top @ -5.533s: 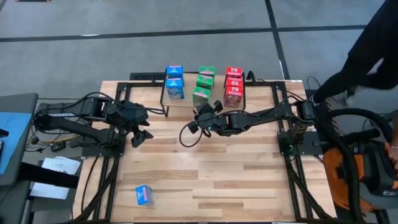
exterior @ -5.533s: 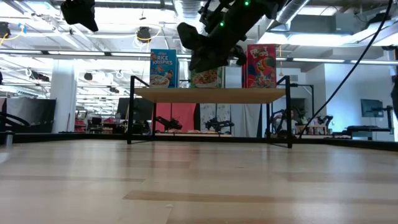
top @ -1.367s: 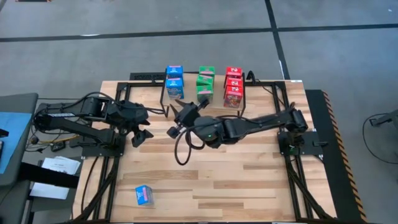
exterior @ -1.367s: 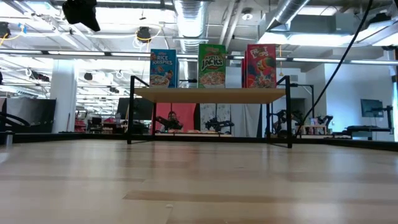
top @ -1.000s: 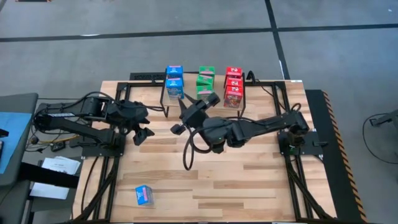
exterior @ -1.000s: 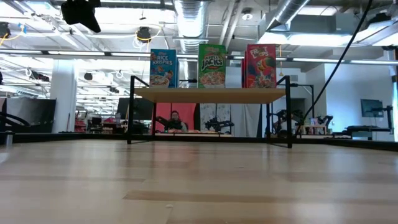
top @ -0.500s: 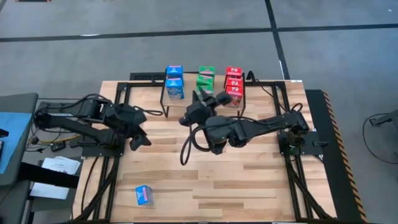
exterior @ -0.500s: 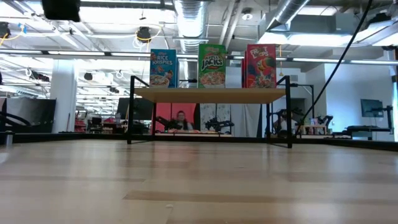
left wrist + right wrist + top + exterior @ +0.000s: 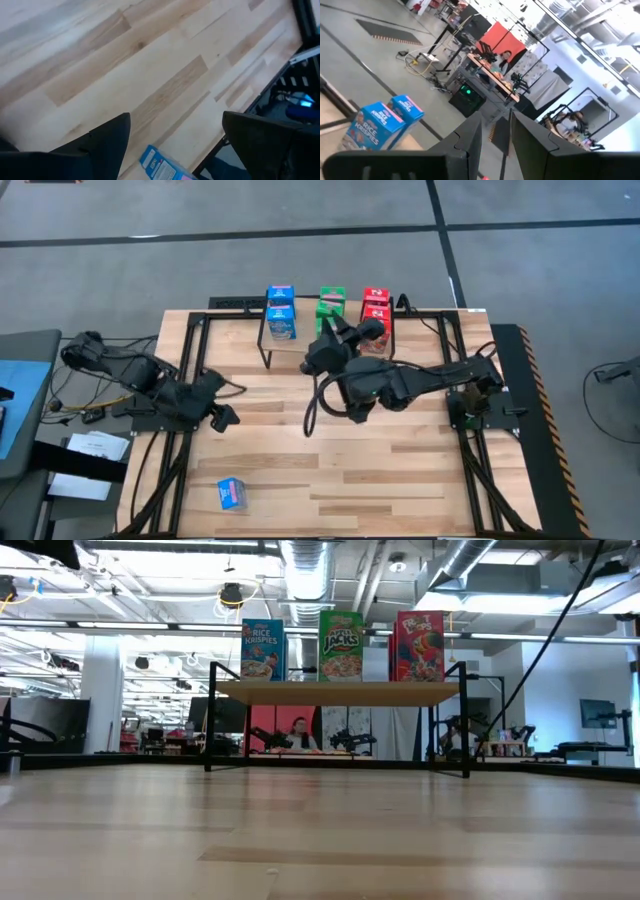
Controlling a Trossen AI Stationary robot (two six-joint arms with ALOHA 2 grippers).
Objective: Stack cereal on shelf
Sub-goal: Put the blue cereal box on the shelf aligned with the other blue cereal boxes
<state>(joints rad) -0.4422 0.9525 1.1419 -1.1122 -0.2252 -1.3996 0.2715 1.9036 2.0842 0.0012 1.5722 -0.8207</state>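
Observation:
The shelf [image 9: 300, 352] stands at the table's far edge and carries rows of blue [image 9: 281, 311], green [image 9: 331, 304] and red [image 9: 375, 302] cereal boxes, standing upright on its plank [image 9: 335, 692]. One blue box [image 9: 231, 494] lies flat on the table near the front left corner; it also shows in the left wrist view [image 9: 159, 166]. My left gripper [image 9: 222, 418] is open and empty above the table's left side, pointing toward that box. My right gripper [image 9: 345, 335] is open and empty, raised in front of the shelf's middle.
The tabletop [image 9: 400, 470] has free room across its middle and right. Black frame rails [image 9: 470, 480] run along both sides. Cables [image 9: 310, 415] hang from the right arm. A person [image 9: 507, 56] sits in the room beyond the table.
My left gripper has gone toward the table's near edge and a little left, tipping to look down at the lone blue box. My right gripper has swung toward the right and the far edge, up in front of the shelf. No box has moved.

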